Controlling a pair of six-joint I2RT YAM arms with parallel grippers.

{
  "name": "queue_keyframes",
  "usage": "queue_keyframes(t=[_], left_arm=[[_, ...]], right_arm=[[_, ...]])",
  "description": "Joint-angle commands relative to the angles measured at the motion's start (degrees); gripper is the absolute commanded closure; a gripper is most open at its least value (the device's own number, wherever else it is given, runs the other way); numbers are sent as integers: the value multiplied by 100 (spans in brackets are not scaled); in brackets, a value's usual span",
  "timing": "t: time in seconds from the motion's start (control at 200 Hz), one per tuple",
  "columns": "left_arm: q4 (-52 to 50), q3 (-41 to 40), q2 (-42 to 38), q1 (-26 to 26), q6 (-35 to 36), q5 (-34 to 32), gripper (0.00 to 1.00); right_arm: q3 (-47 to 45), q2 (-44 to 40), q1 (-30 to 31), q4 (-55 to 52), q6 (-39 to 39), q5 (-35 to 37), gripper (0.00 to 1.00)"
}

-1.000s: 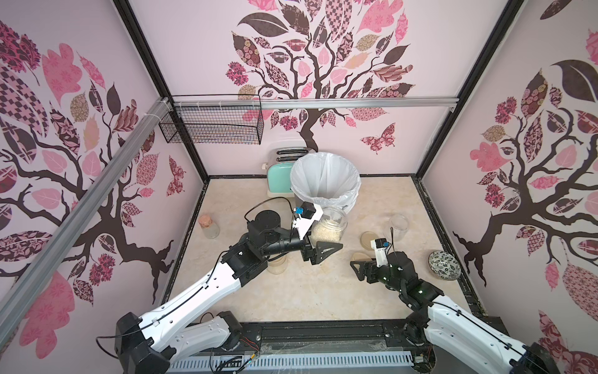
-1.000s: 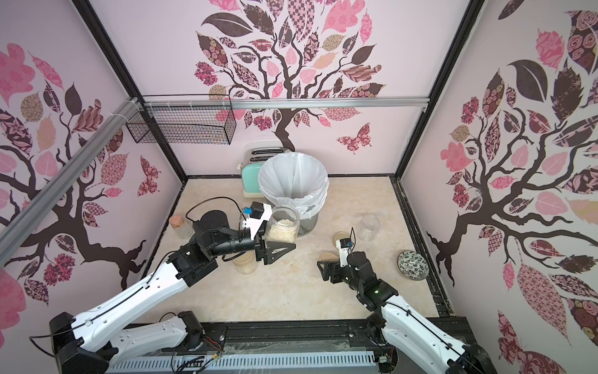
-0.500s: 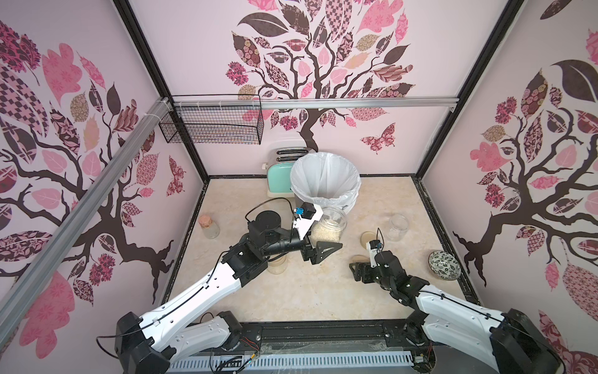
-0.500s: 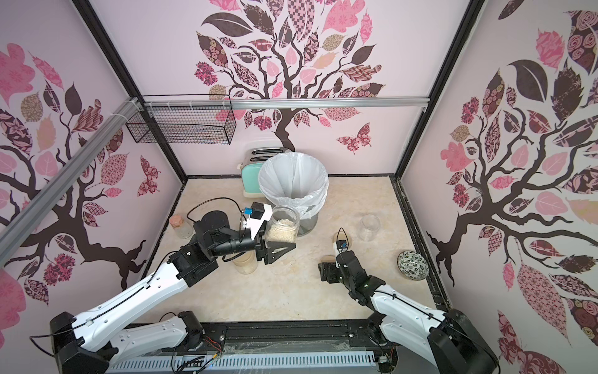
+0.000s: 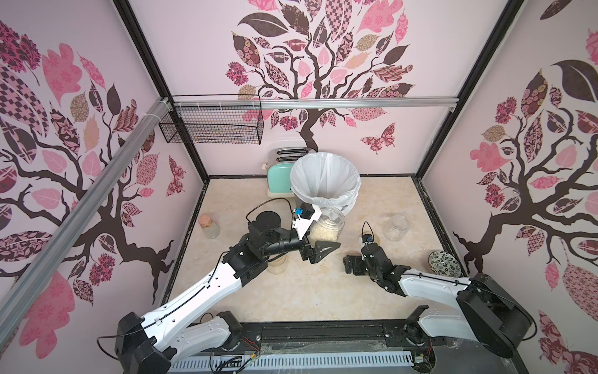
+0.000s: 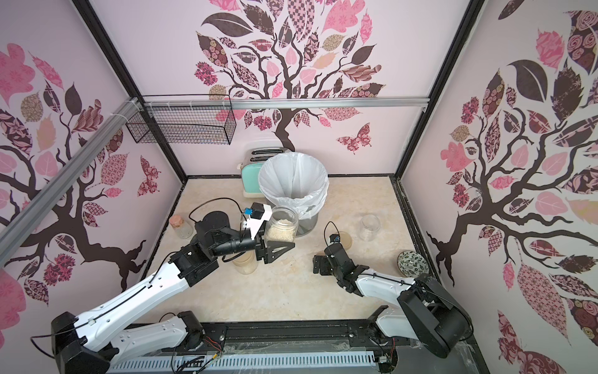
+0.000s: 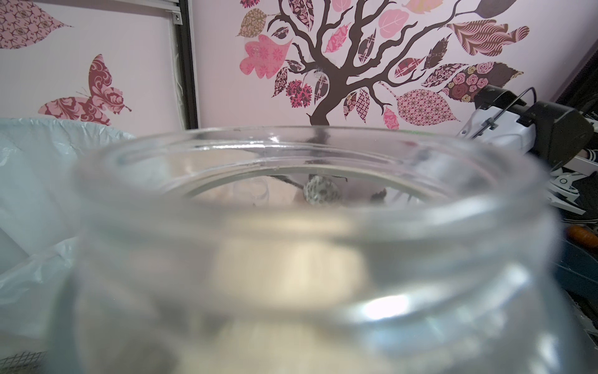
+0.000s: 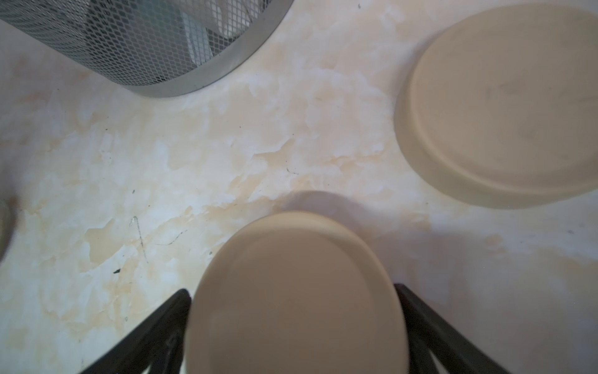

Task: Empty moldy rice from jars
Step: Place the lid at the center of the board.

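One rice jar (image 5: 328,223) clamped in left gripper (image 5: 318,241) | right gripper (image 8: 293,289) straddles lid (image 8: 291,311), grip unclear | another jar (image 6: 246,265) half-hidden

readable text: none | brands, numbers, signs: none legible in any view | surfaces seen: open rice jar (image 5: 326,226), beige lids (image 8: 504,103), mint toaster (image 5: 278,177), patterned ceramic dish (image 5: 444,264), all without lettering | wall decals (image 5: 310,64): tree, leaves, butterflies, no words
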Motion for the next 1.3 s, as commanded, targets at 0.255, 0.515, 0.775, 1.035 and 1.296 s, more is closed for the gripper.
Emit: queue_keyframes(t=[0.255,0.515,0.775,1.035,1.296], left_arm=[[683,122,-111,41,21,37,37],[665,128,-95,76,6,50,37],[575,229,-24,118,43,68,37],[477,422,106,211,111,73,37],[542,520,277,454,28,299,37]], right_arm=[[657,-1369,27,-1665,-110,337,1],[1493,-2636,-4,-2821,-571,642,0],[3146,-2625,-26,-3771,-1787,-184,1],[4649,-2219,-29,-3934,-2492,-1039,11],[5586,-1641,-26,-3978,-2872,-2190,26]])
